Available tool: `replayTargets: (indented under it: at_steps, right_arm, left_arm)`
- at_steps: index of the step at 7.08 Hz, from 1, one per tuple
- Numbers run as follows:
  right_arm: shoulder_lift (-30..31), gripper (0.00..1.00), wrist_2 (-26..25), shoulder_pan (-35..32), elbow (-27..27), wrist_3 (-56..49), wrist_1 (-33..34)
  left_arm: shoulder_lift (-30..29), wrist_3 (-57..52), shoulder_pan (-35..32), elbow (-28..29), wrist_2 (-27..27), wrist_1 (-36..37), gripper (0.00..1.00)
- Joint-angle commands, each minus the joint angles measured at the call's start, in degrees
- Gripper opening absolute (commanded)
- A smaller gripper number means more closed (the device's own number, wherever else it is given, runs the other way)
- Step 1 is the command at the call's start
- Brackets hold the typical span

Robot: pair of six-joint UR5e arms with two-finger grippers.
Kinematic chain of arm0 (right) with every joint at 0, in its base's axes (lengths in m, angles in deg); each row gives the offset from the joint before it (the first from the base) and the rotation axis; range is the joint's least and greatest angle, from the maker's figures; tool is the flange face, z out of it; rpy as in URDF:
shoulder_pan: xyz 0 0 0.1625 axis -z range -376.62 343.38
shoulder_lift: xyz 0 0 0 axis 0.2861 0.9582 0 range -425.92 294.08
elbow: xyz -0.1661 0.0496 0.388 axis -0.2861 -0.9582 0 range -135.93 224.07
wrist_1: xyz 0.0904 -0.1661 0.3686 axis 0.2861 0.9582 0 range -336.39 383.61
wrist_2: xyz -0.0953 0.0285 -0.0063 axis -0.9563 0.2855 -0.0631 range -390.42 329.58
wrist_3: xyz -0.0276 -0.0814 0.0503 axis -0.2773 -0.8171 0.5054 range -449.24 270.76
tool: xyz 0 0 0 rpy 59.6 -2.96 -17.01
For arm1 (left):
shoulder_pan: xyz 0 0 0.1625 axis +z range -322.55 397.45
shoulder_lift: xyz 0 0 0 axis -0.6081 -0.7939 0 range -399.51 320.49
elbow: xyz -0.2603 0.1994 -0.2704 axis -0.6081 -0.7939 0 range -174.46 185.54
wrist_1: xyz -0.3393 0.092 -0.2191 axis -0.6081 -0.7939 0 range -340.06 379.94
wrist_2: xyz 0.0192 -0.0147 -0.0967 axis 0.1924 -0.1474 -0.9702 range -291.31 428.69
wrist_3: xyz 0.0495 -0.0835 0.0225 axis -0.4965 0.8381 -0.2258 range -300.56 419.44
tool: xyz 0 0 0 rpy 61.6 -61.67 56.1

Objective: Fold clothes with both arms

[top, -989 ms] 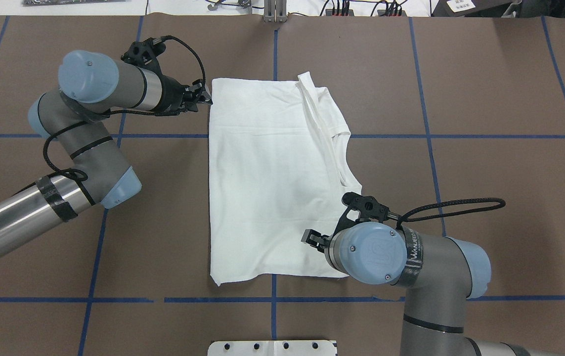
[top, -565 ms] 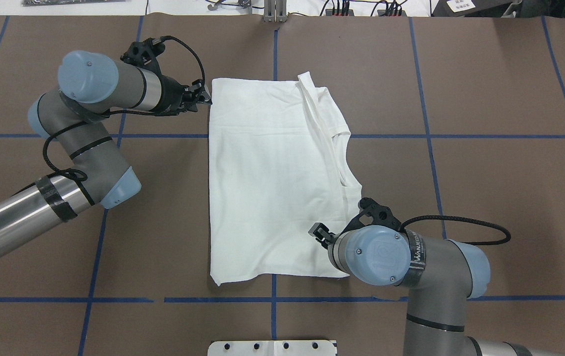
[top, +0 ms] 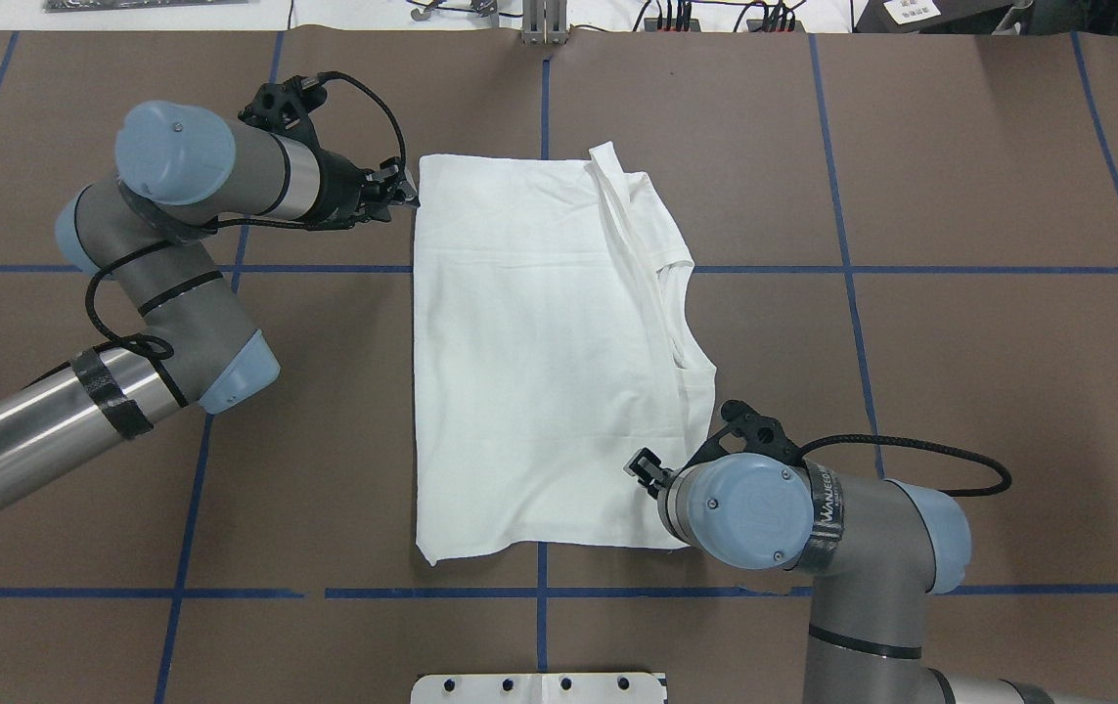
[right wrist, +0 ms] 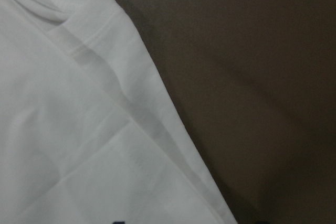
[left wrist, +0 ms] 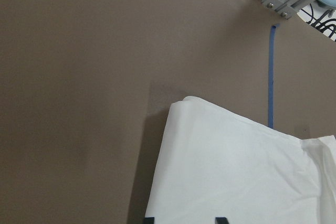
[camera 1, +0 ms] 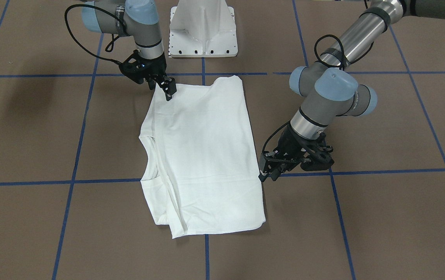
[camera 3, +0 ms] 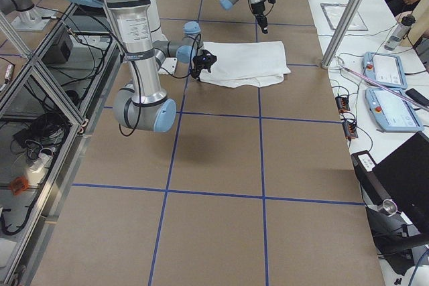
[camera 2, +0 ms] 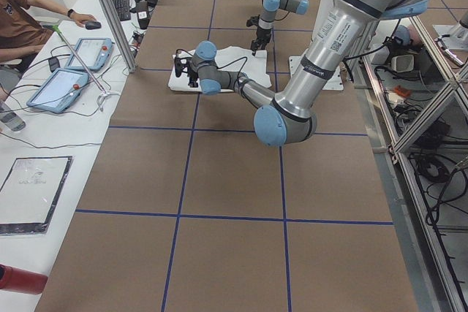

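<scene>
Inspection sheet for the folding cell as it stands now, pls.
Surface: brown table with a blue tape grid.
Job's things: white T-shirt, lying flat and partly folded.
Clutter: nothing seen.
Grippers: left gripper open at the shirt's left edge near the far corner; right gripper over the near right corner, open or shut unclear.
Cables: left wrist cable and right wrist cable are looped, off the shirt.
Surroundings: operator at a side bench with tablets; white base.
</scene>
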Motion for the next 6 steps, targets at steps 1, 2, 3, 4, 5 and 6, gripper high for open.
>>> replayTargets:
  at_steps: [1, 2, 3, 4, 5, 6]
  right_arm:
    - [0.33, 0.56, 0.0, 0.32, -0.11, 0.01, 0.17]
    - [0.25, 0.21, 0.0, 0.41, -0.11, 0.01, 0.18]
    - [0.07, 0.0, 0.44, 0.41, 0.24, -0.17, 0.18]
    - [0.24, 0.0, 0.27, 0.93, 0.15, -0.17, 0.0]
    - [0.07, 0.0, 0.27, 0.93, 0.59, -0.17, 0.17]
    - [-0.02, 0.0, 0.44, 0.85, 1.29, -0.08, 0.26]
  left_arm:
    - [0.01, 0.01, 0.01, 0.0, 0.0, 0.0, 0.49]
    - [0.01, 0.09, 0.01, 0.0, 0.0, 0.0, 0.49]
    - [0.01, 0.18, 0.01, 0.0, 0.09, 0.0, 0.49]
    - [0.01, 0.27, 0.01, -0.44, 0.09, 0.0, 0.49]
    - [0.01, 0.36, 0.01, -0.61, 0.0, 0.0, 0.49]
    - [0.01, 0.62, 0.01, -0.88, 0.0, 0.0, 0.49]
